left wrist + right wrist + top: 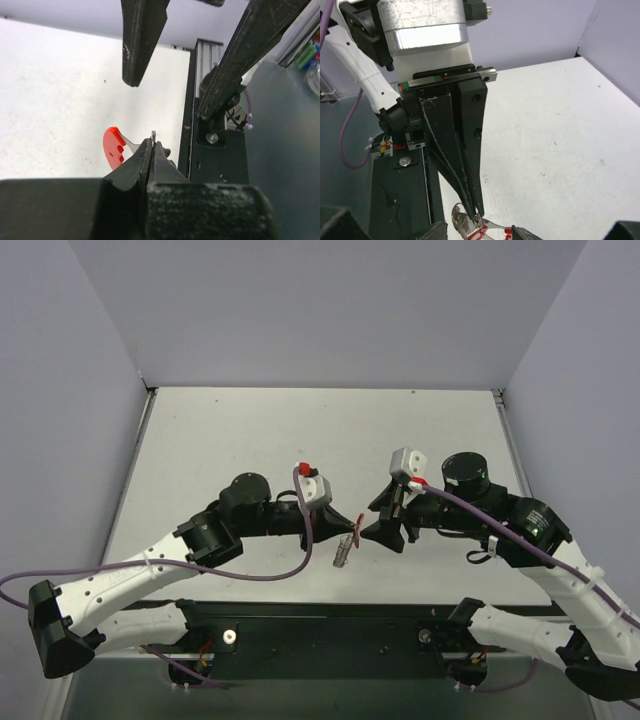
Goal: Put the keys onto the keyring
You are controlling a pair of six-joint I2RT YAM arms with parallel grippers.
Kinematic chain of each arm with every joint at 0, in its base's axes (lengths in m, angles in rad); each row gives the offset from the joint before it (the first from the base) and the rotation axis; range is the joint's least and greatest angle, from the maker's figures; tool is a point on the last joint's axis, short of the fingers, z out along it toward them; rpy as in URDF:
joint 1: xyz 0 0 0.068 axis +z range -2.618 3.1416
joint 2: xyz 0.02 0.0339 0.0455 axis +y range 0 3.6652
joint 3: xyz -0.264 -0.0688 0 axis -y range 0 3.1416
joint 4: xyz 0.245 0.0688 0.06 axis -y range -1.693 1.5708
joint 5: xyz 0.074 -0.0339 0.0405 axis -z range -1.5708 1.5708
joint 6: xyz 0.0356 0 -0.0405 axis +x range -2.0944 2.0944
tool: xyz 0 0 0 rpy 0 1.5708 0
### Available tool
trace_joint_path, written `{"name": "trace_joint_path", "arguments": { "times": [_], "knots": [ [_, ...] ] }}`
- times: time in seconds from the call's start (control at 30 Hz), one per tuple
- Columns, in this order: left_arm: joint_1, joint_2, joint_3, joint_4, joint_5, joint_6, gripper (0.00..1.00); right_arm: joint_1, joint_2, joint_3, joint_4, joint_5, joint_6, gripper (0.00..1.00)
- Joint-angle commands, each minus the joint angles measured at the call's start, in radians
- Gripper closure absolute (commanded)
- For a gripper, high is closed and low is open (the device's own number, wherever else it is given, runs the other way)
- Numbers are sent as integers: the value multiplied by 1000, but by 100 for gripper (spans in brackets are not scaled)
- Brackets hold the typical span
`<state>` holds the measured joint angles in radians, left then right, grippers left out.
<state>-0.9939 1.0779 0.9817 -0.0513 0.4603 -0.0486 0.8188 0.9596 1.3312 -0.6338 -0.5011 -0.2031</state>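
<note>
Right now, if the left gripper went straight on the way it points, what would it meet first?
The right gripper, facing it close ahead with jaws open; the left gripper would likely slip between them, though depth is unclear.

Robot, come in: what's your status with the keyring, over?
Left pincer shut on the keyring, its red end sticking out. Right pincer open, empty, facing it. Silver piece dangles below; key or chain, unclear. No obstruction seen.

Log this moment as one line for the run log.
left gripper: shut on keyring | right gripper: open, opposite the left | chain: hanging from keyring | keys: not discernible
</note>
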Motion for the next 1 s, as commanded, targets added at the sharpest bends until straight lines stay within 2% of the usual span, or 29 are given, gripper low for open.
{"name": "trace_joint_path", "arguments": {
  "times": [0.0, 0.1, 0.27, 0.37, 0.53, 0.63, 0.67, 0.7, 0.73, 0.97],
  "knots": [
    [-2, -87, -73, 290, -55, -79, 100, -17, -38, -64, 147, -13, 59, 44],
    [0, -128, -145, 413, -58, -115, 100, -35, -54, -107, 197, -40, 73, 41],
    [1, -144, -179, 537, -17, -163, 100, -60, -50, -147, 269, -129, 110, 43],
    [3, -151, -187, 579, 0, -183, 100, -66, -48, -152, 284, -155, 113, 49],
    [3, -153, -183, 605, 20, -195, 100, -76, -51, -159, 302, -195, 111, 67],
    [3, -148, -187, 630, 32, -207, 100, -79, -53, -161, 310, -217, 113, 83],
    [3, -147, -193, 652, 34, -212, 100, -81, -53, -164, 312, -220, 113, 93],
    [5, -147, -196, 660, 34, -217, 100, -79, -55, -164, 313, -227, 113, 97],
    [3, -147, -201, 669, 34, -220, 100, -81, -55, -164, 315, -232, 111, 100],
    [3, -134, -256, 815, 9, -257, 100, -81, -53, -165, 319, -255, 111, 100]
  ]
}}
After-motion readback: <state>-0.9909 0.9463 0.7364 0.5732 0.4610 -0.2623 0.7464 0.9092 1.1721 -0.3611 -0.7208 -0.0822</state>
